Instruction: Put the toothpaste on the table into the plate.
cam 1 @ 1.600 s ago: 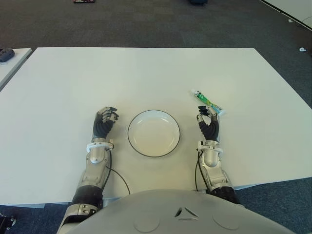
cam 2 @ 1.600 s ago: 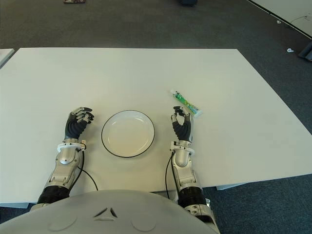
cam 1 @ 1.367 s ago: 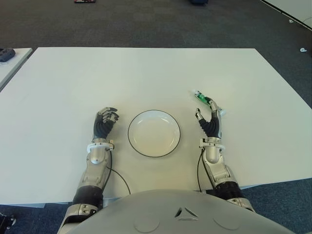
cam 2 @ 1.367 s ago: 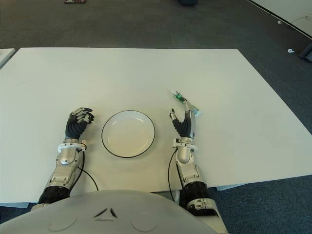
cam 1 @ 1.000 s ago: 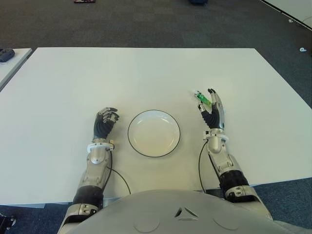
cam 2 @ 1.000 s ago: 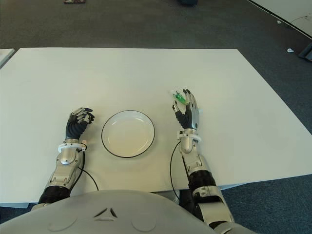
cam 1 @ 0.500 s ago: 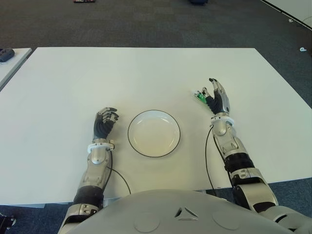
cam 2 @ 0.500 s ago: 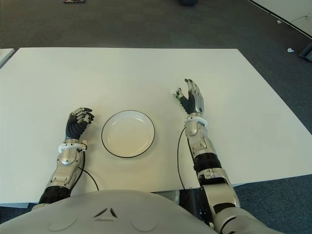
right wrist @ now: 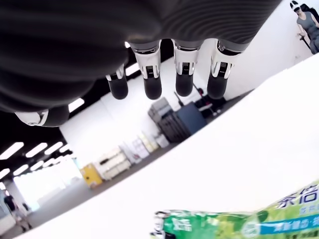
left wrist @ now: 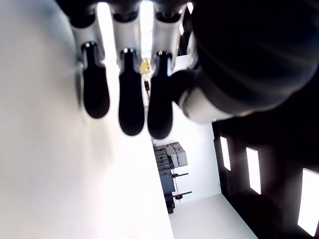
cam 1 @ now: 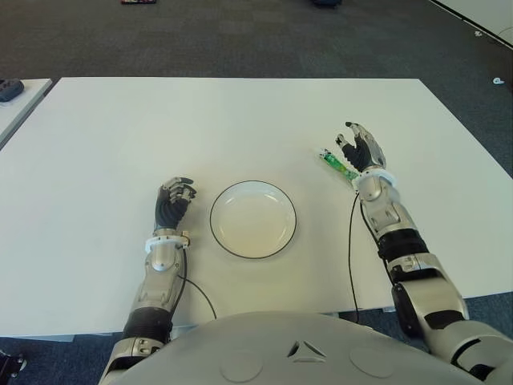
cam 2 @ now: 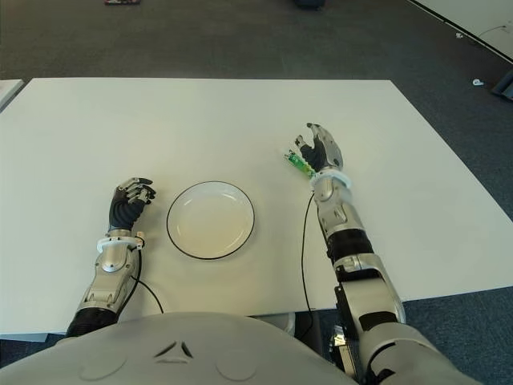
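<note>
My right hand (cam 1: 361, 148) hovers over the green toothpaste tube (cam 1: 337, 164), fingers spread wide and holding nothing. The tube lies on the white table (cam 1: 240, 120) under my palm, right of the plate (cam 1: 253, 219), its long axis diagonal, one end pointing far-left. My left hand (cam 1: 172, 200), fingers curled, shows left of the plate.

Both forearms are being shown as silver-grey segmented shells, each ending in a white wrist ring and a dark, black-fingered hand: the left hand (cam 1: 173, 200) and the right hand (cam 1: 361, 151). A thin black cable (cam 1: 350, 257) is being seen trailing along each forearm, and a rounded grey chest shell (cam 1: 296, 349) with a small triangular mark is being shown at the bottom edge.
</note>
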